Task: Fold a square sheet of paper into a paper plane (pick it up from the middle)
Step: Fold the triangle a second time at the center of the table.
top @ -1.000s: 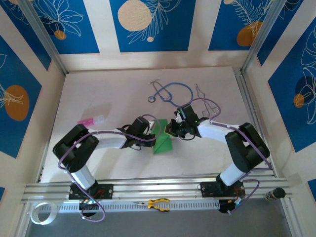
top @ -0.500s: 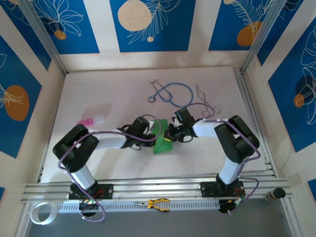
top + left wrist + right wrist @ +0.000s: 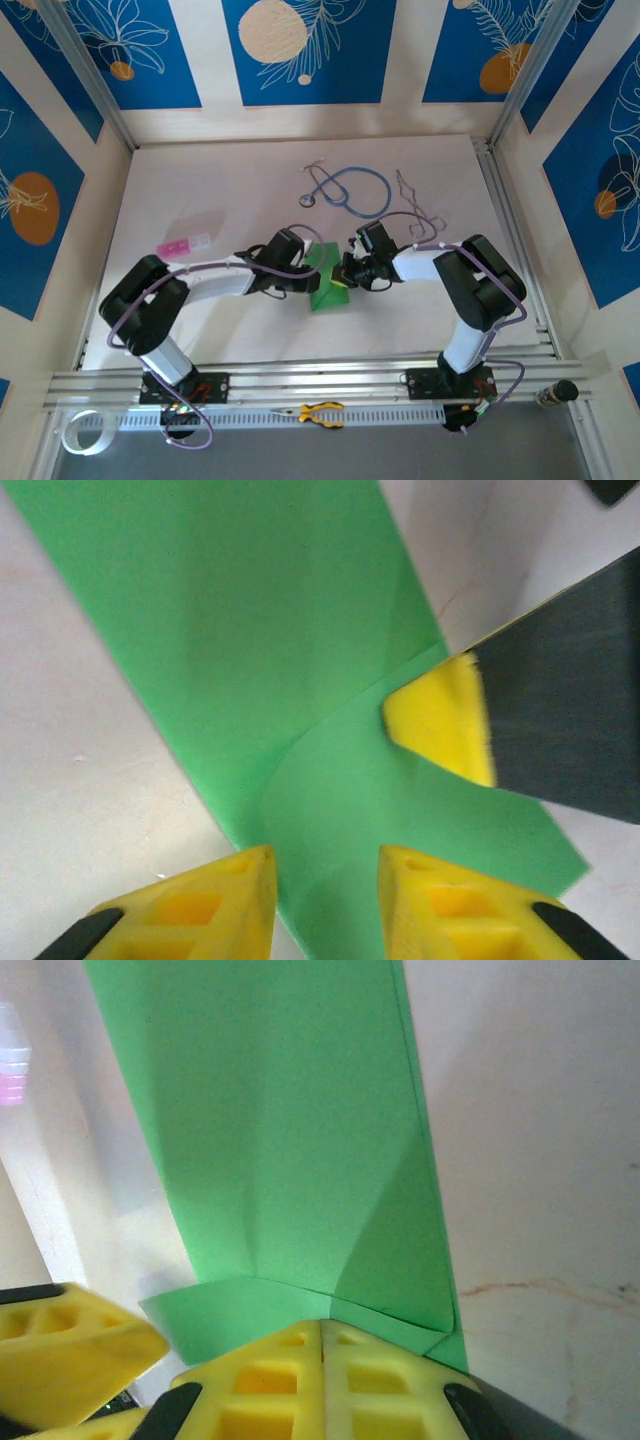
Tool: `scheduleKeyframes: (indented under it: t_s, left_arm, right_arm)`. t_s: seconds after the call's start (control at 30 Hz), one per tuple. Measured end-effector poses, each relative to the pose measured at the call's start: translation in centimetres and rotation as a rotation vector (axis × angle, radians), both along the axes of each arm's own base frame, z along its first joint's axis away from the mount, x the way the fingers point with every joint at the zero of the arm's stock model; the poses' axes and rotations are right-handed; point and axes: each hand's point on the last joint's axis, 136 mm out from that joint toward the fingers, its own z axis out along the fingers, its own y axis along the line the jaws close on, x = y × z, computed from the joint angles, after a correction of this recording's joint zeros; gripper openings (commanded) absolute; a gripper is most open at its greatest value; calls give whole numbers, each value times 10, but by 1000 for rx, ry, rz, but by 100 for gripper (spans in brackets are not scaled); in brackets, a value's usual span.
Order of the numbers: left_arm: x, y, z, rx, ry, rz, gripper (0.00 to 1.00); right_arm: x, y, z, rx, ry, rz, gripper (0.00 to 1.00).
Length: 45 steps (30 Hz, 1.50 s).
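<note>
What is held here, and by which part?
The right gripper pinches the folded bright green sheet of paper at its edge. The left gripper is open astride it, holding nothing.

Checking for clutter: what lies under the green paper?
Bare white table shows around the green paper; the spot beneath it is covered. The shut right tool presses its edge.

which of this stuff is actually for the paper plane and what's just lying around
For the job:
- green sheet of paper, partly folded
- left tool and right tool, both at the paper

Just lying about:
- blue stethoscope
- small pink and white piece
- yellow-handled pliers, on the rail by the arm bases
</note>
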Motion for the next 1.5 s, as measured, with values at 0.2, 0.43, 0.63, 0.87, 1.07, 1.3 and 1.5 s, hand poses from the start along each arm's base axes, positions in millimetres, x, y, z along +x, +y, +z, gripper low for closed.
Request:
scheduleKeyframes:
  t_s: [0.2, 0.43, 0.63, 0.87, 1.07, 1.3, 1.5]
  left_arm:
    - [1, -4, 24, -60, 3, 35, 17]
    - [-10, -27, 36, -196, 82, -6, 2]
    - [-21, -42, 6, -228, 224, -42, 0]
    - [-24, -41, -8, -207, 269, -31, 0]
    - [-24, -41, -11, -203, 274, -31, 0]
    - [-28, -37, -21, -173, 290, -39, 0]
    - [-30, -34, -24, -159, 288, -44, 0]
  right_arm:
    - [0, 0, 0, 0, 1, 0, 0]
    - [0, 0, 0, 0, 1, 0, 0]
    - [0, 0, 0, 0, 1, -1, 0]
    - [0, 0, 0, 0, 1, 0, 0]
    - [0, 0, 0, -1, 1, 0, 0]
    - [0, 0, 0, -1, 1, 0, 0]
    - [0, 0, 0, -2, 1, -1, 0]
